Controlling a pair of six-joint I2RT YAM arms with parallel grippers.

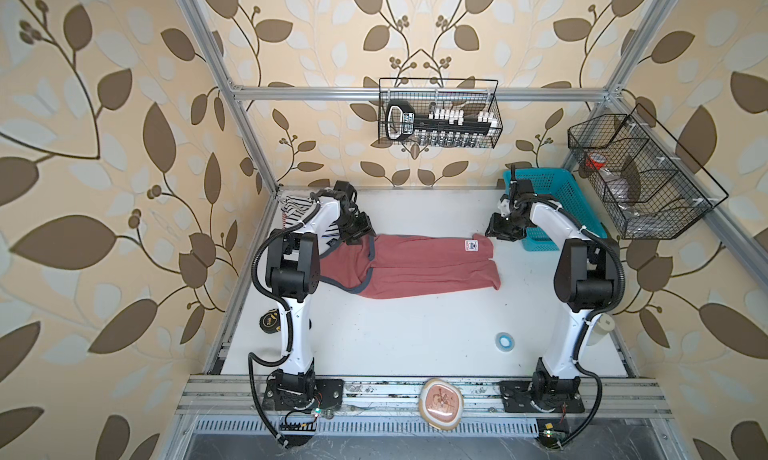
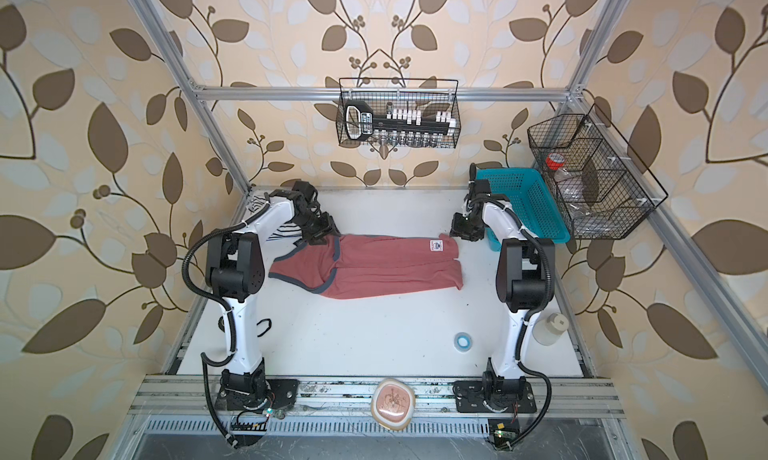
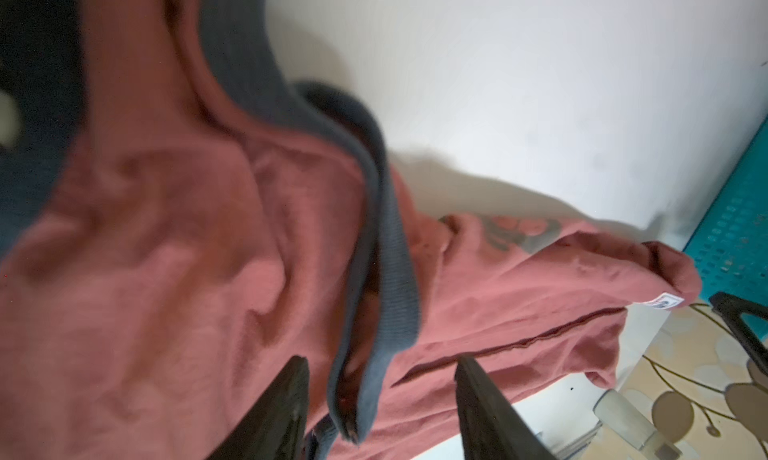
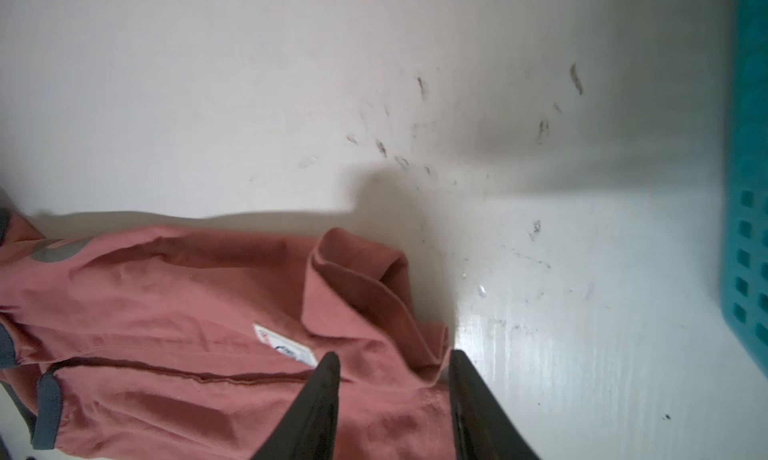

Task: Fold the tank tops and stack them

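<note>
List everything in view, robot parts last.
dusty red tank top: one, dusty red with grey-blue trim, lying across mid-table
striped tops: count unclear, black-and-white showing, far left corner behind left arm
teal basket: one, teal, far right corner
wire baskets: two, black, back rail and right rail
tape roll: one, blue, near right of table
small item: one, black and yellow, left edge
bottle: one, white, right edge
dish: one, beige and pink, front rail
table: one, white
left gripper: black, open, over trimmed end
right gripper: black, open, over hem corner
</note>
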